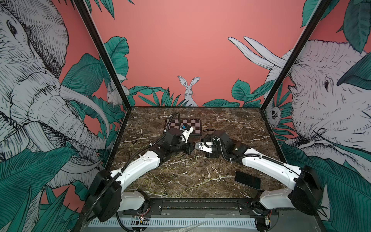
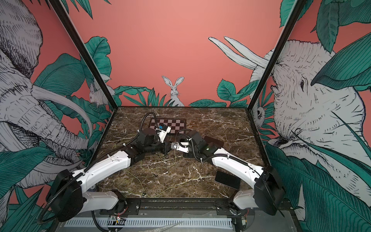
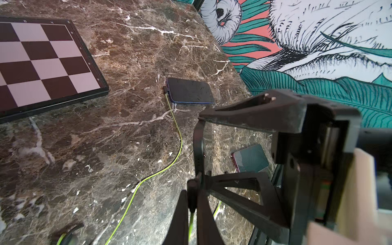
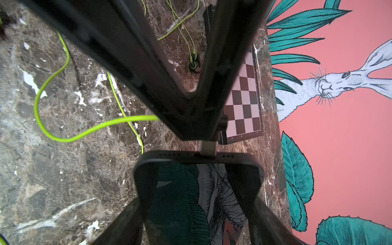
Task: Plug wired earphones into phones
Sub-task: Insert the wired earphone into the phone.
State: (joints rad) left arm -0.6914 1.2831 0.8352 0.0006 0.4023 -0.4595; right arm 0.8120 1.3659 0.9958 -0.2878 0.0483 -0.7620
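Brown white-veined marble tabletop [image 1: 241, 124], jungle-mural walls on three sides. Landmark is the dark-red-and-pink checkerboard plate [image 1: 192, 124] at far centre.

Nearest: flat black glossy smartphone [image 1: 248, 179], lying flat well in front of the checkerboard and off to its right, close to the near table edge.

Thin yellow-green wired earphone cords [image 4: 131, 119] loop loose over the marble in front of the checkerboard, mostly toward its left. One green-and-black earbud [image 4: 194, 63] lies among them.

Both grippers meet tip to tip just in front of the checkerboard's near-right corner:
- left gripper [image 4: 200, 129]: fingers pinched together on the dark body of a plug [image 4: 209, 148], with its green cord trailing out sideways. The silver tip touches the bottom edge of a second phone [image 4: 169, 158], at or just beside the port slot. Can't tell if it's seated.
- right gripper [image 4: 197, 197]: fingers spread wide and clamped on that second phone's two long sides, glossy screen facing the wrist camera.

Farthest: third phone [image 3: 189, 91], black with a blue rim, flat on the marble right of the checkerboard. A dark plug sits in its end facing the checkerboard, and a green cord runs from it back toward the grippers.
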